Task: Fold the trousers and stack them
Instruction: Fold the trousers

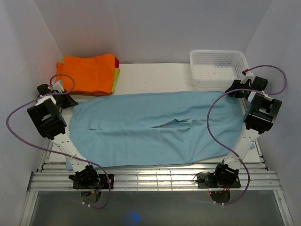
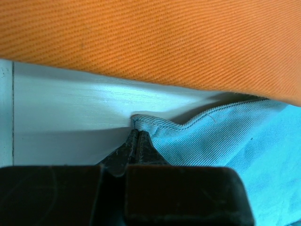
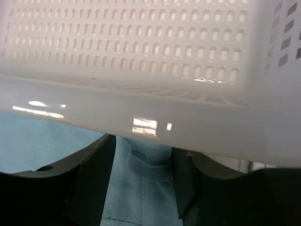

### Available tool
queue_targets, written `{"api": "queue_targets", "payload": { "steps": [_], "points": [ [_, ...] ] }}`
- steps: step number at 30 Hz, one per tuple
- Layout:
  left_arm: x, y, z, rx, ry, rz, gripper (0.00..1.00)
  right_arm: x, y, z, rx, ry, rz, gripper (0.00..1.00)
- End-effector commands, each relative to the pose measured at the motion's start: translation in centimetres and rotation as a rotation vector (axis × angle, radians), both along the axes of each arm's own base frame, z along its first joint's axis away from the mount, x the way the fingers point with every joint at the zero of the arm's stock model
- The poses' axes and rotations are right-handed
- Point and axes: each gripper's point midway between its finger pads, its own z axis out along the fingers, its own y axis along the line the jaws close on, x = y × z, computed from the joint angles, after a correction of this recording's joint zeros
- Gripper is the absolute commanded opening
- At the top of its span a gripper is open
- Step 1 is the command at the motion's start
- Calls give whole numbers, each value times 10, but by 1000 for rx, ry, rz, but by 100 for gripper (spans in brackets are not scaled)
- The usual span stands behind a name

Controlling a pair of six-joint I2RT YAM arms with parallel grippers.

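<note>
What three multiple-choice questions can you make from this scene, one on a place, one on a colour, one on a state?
1. Where is the basket? A. far left. B. far right. C. near middle.
2. What colour is the top of the folded pile? A. orange. B. green. C. black.
3. How is the left gripper? A. wide open. B. holding a cup. C. shut on the trousers.
Answers: B, the top view shows it at the far right. A, orange cloth covers the pile. C, the left wrist view shows it pinching the blue hem.
</note>
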Motion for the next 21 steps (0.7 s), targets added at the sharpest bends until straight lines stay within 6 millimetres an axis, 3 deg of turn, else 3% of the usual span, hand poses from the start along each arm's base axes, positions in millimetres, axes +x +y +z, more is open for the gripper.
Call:
{"api": "queue_targets", "payload": {
  "steps": [1,5,6,8,16,17,21],
  "points": [
    [-5,5,-2,9,36,8,0,5,16,12,65,-22,74,53],
    [-2,4,7,4,18,-7,0,-3,22,28,72,-19,117,31],
    [-1,3,11,5,7,-13,0,-9,22,29,78,-17,117,21],
    [0,4,24,10,-19,-16,0,-15,18,47,74,-33,107,8],
    [-4,-4,92,36,-182,-85,0,-51,5,123,95,-138,116,8],
    [-6,-2,109,52,-224,-86,0,-55,2,129,94,-147,113,8],
    [-5,1,146,79,-340,-90,0,-67,0,157,62,-201,141,8]
  ]
}}
